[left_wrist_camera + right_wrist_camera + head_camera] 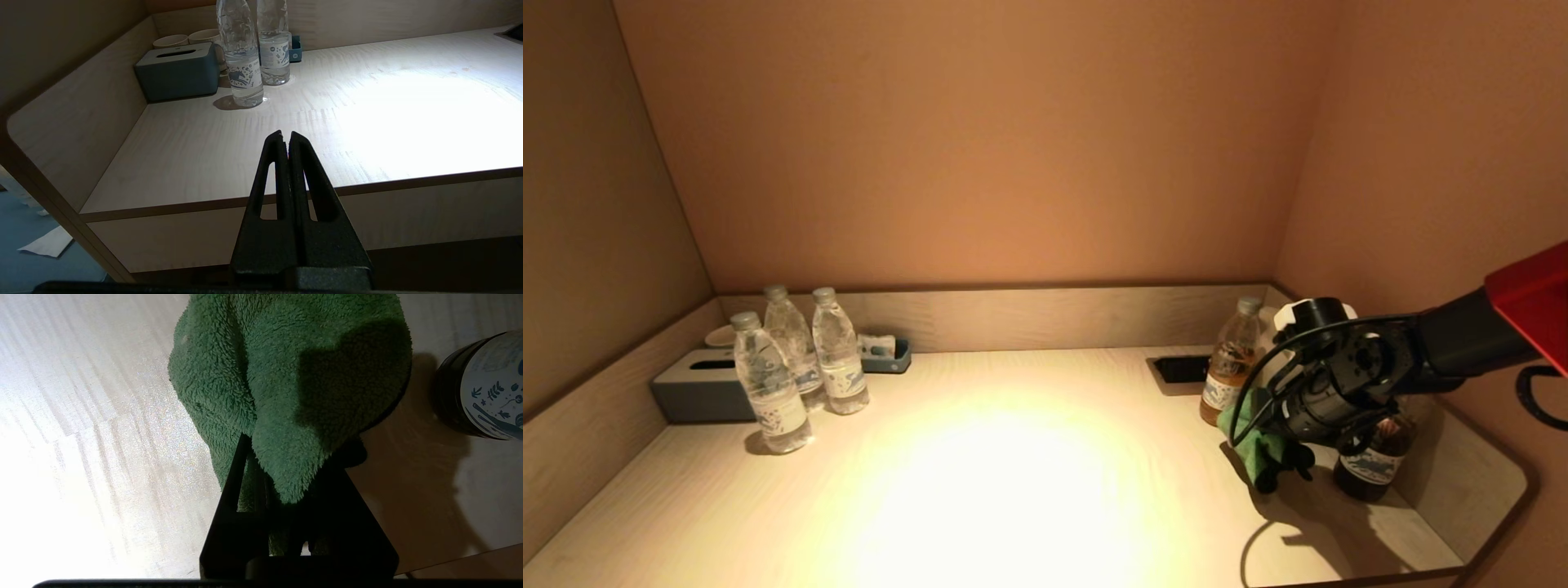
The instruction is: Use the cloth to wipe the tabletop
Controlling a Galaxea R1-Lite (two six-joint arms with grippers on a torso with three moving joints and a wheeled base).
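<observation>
A green fluffy cloth (1255, 451) hangs from my right gripper (1278, 465) at the right side of the pale wooden tabletop (1013, 482). In the right wrist view the cloth (286, 384) drapes over the shut fingers and hides their tips; the gripper (286, 469) is shut on it, close above the table. My left gripper (285, 136) is shut and empty, parked off the table's front edge, out of the head view.
Three water bottles (800, 367), a grey tissue box (698, 388) and a small tray (886, 355) stand at the back left. Two tea bottles (1229, 359) (1372, 461) stand beside the right gripper. A black socket recess (1180, 369) lies at the back right. Walls enclose three sides.
</observation>
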